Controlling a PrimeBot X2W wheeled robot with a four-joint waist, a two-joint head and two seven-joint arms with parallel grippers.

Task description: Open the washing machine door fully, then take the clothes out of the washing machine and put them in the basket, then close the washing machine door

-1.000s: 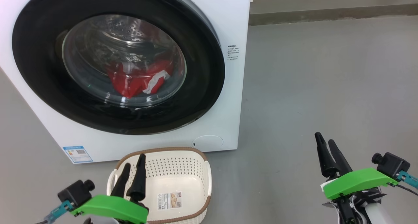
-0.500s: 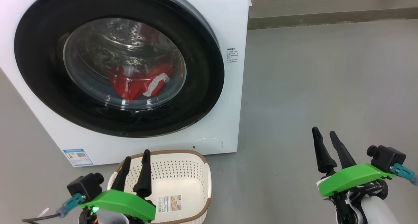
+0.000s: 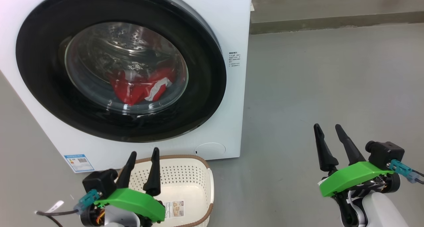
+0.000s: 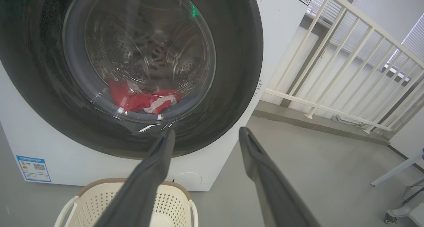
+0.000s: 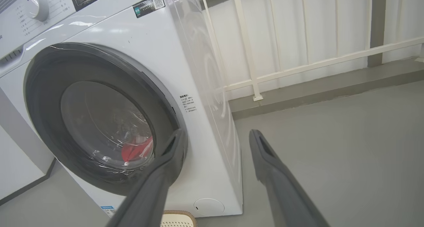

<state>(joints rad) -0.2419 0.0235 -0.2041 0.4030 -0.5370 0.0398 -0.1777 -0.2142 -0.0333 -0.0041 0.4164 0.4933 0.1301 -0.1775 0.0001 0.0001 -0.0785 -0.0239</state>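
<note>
One washing machine (image 3: 232,18) was counted, with one washing machine door (image 3: 207,78). One basket (image 3: 179,157) and one blue label (image 3: 79,162) were noted. The clothes (image 3: 132,88) formed one red heap; separate garments could not be counted. Grippers numbered two: left gripper (image 3: 144,151), right gripper (image 3: 327,125).

Head view looks down at the washing machine door (image 3: 121,68) from close; both wrist views share it.

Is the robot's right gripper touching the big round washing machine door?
Apart. In the head view the right gripper hangs over bare grey floor, off to the side of the washing machine door, with open floor between them.
</note>
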